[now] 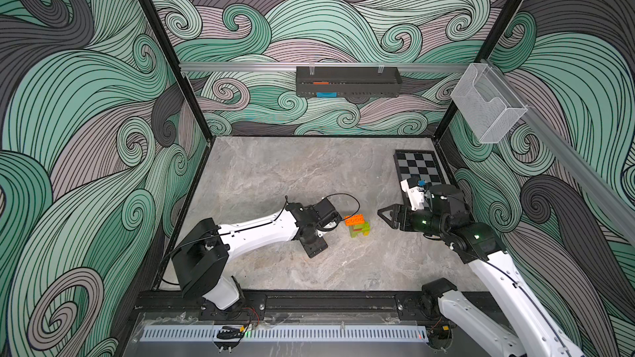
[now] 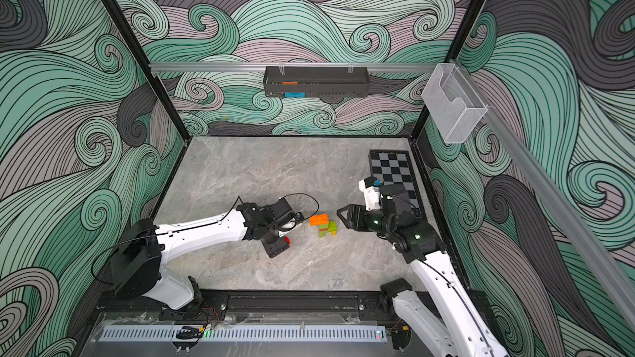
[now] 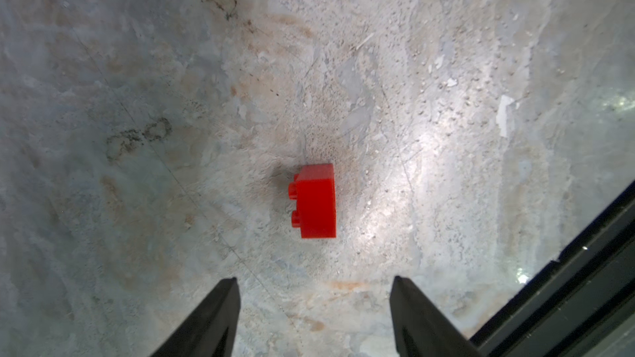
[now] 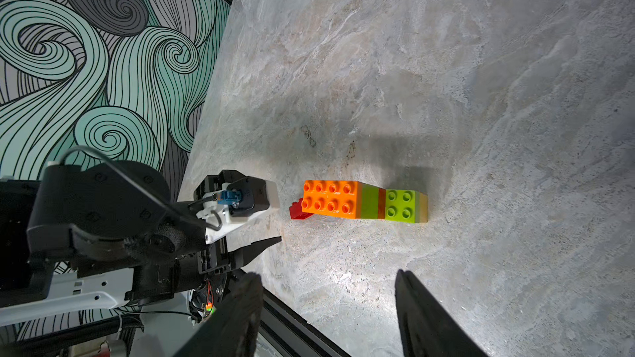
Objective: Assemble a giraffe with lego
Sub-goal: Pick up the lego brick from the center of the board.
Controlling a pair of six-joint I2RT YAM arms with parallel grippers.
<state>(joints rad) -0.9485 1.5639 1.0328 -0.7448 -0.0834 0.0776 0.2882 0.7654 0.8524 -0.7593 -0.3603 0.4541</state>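
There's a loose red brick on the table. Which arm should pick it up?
Left, probably. The left gripper is open and points down at the red brick, which lies on its side. The right gripper, also open, faces the giraffe, with the brick beyond it.

Robot lab test cell, swirl-printed panel walls (image 1: 86, 97) on black frame posts (image 1: 163, 46), marble-look tabletop (image 1: 275, 173), left arm (image 1: 254, 231) and right arm (image 1: 498, 276) bolted to a black rail (image 1: 326, 302) along the bottom edge, mesh basket (image 1: 488, 104) upper right.
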